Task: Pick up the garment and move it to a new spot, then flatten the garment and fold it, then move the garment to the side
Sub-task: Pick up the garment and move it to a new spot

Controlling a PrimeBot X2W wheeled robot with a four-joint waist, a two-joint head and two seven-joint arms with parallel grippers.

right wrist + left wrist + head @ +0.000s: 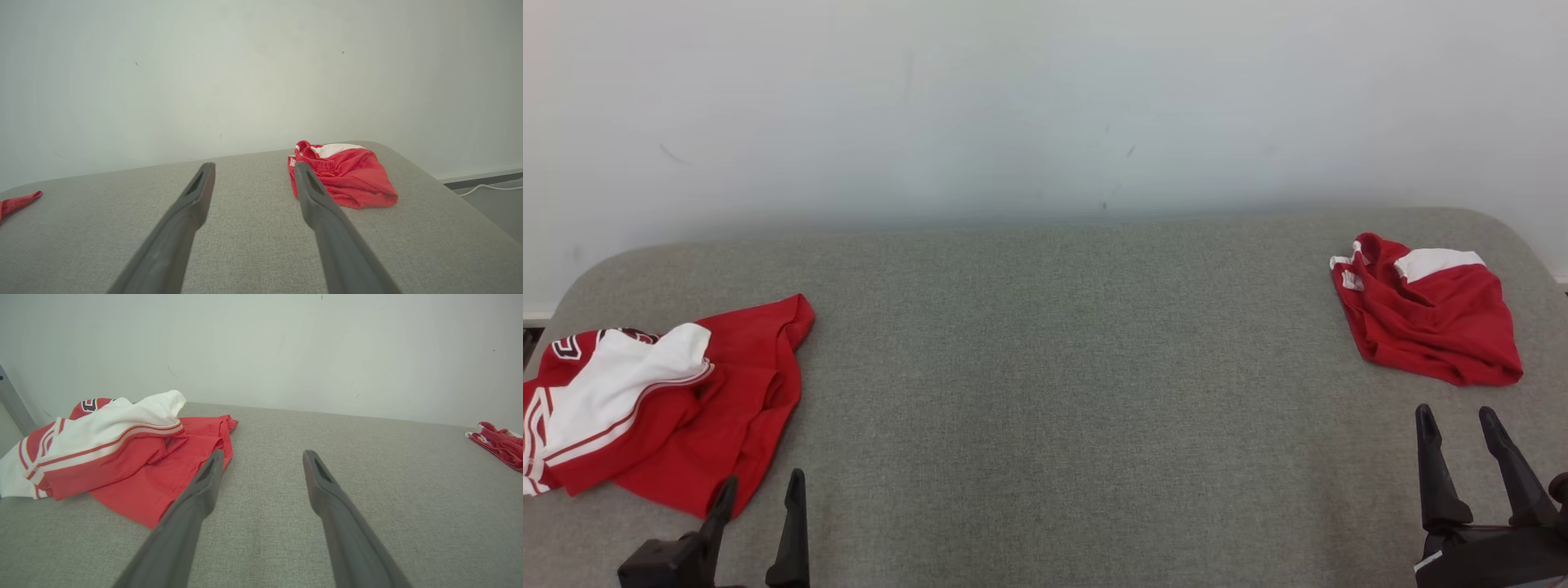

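Observation:
A crumpled red and white garment (727,400) (135,469) lies at the left end of the grey padded table (1062,367), spread loosely with a white striped part on top. My left gripper (761,479) (263,454) stands open just in front of its near right edge, nothing between the fingers. A smaller bunched red garment (1429,327) (347,179) with a white patch lies at the far right. Short of it, my right gripper (1455,411) (254,165) hovers open and empty.
A pale wall runs close behind the table. The table's right end is rounded and drops to the floor, where a white cable (486,188) lies. A broad stretch of grey surface separates the two garments.

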